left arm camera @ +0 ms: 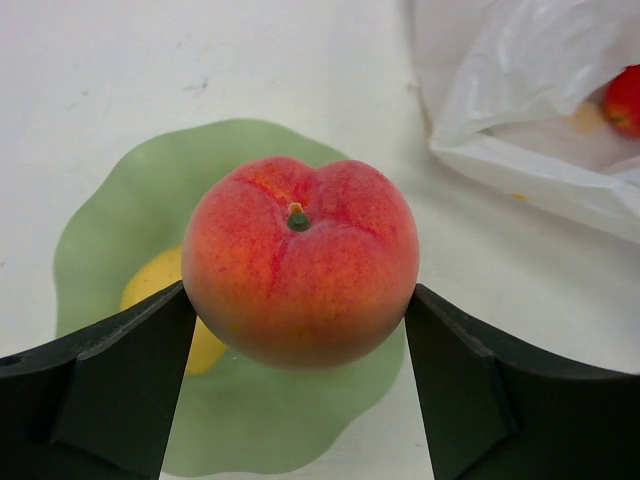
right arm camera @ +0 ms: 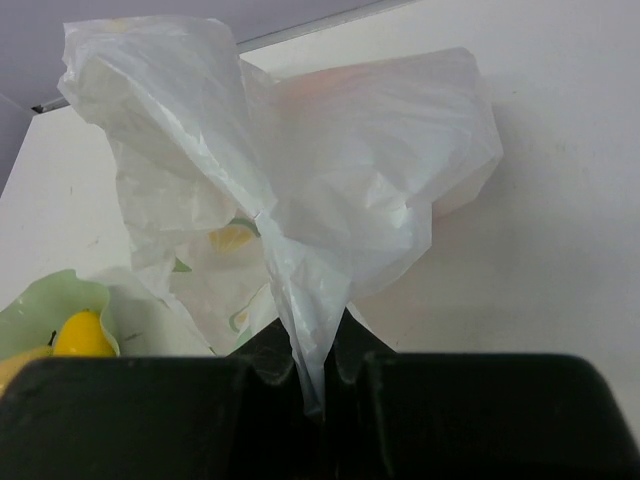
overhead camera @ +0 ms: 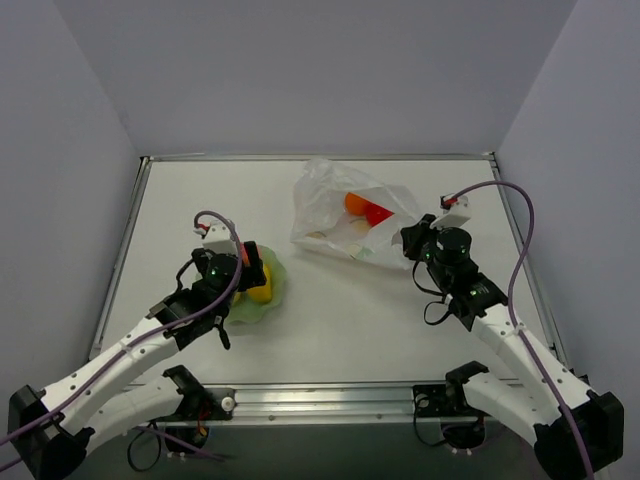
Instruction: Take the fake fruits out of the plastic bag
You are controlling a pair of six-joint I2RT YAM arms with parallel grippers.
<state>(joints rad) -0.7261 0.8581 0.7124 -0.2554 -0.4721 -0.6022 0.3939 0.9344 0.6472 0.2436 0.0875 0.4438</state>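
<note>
My left gripper [left arm camera: 298, 296] [overhead camera: 250, 268] is shut on a peach-pink fake fruit [left arm camera: 300, 260], held just above the pale green bowl [left arm camera: 110, 220] [overhead camera: 278, 278]. A yellow fruit [left arm camera: 150, 285] [overhead camera: 260, 292] lies in that bowl. The crinkled white plastic bag [overhead camera: 345, 215] [right arm camera: 300, 180] lies at the back centre. An orange fruit [overhead camera: 355, 203] and a red one [overhead camera: 378, 213] [left arm camera: 625, 100] show through it. On the bag's right edge my right gripper [right arm camera: 318, 370] [overhead camera: 410, 240] is shut, pinching a twisted fold of the plastic and lifting it a little.
The bowl [right arm camera: 50, 300] with its yellow fruit [right arm camera: 80, 335] sits left of the bag, with a strip of bare white table between them. Raised metal edges border the table, and grey walls stand behind and at both sides.
</note>
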